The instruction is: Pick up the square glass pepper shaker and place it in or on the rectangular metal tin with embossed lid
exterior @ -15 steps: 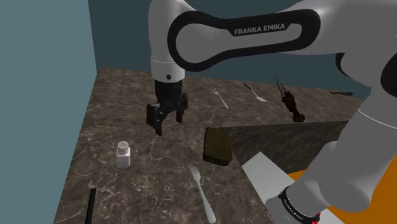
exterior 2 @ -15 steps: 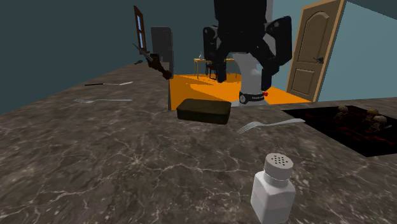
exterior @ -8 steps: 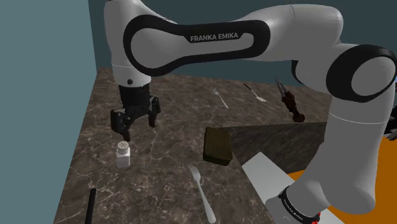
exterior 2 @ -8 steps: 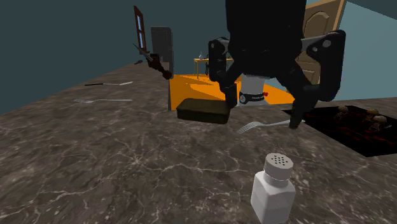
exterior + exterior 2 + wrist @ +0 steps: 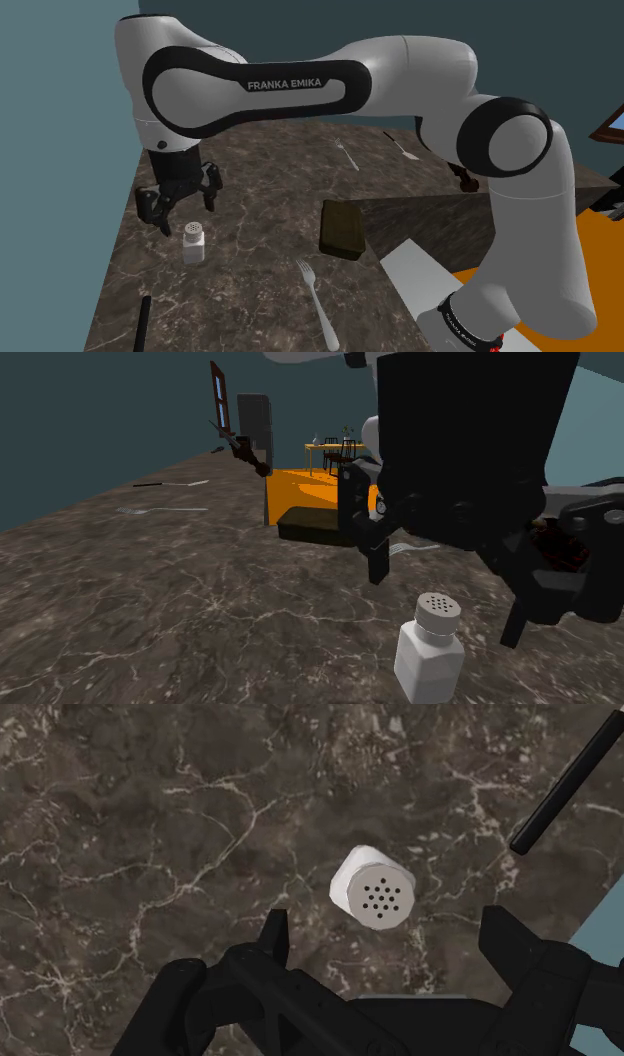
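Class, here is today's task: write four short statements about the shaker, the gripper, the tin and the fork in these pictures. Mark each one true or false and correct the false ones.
1. The shaker stands upright on the counter. True.
2. The gripper is shut on the shaker. False: its fingers stand open and do not touch the shaker.
3. The shaker already rests on the tin. False: it stands on the counter, apart from the tin.
4. A fork lies on the counter near the tin. True.
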You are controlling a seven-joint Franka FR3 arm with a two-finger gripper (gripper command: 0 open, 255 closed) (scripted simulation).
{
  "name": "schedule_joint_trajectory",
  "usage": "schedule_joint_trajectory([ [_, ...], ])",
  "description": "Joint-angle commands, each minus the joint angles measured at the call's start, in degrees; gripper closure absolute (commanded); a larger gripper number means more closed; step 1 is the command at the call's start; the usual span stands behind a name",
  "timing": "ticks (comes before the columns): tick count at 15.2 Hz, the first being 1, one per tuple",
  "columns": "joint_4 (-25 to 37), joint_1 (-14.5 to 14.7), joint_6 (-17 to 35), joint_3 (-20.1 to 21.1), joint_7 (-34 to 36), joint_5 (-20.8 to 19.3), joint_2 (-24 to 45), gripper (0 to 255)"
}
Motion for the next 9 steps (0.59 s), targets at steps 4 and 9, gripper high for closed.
schedule_joint_trajectory([
  [4, -4.20, -0.45, 3.78, 0.01, 0.25, -0.02, -0.38, 0],
  [9, -4.20, -0.45, 3.78, 0.01, 0.25, -0.02, -0.38, 0],
])
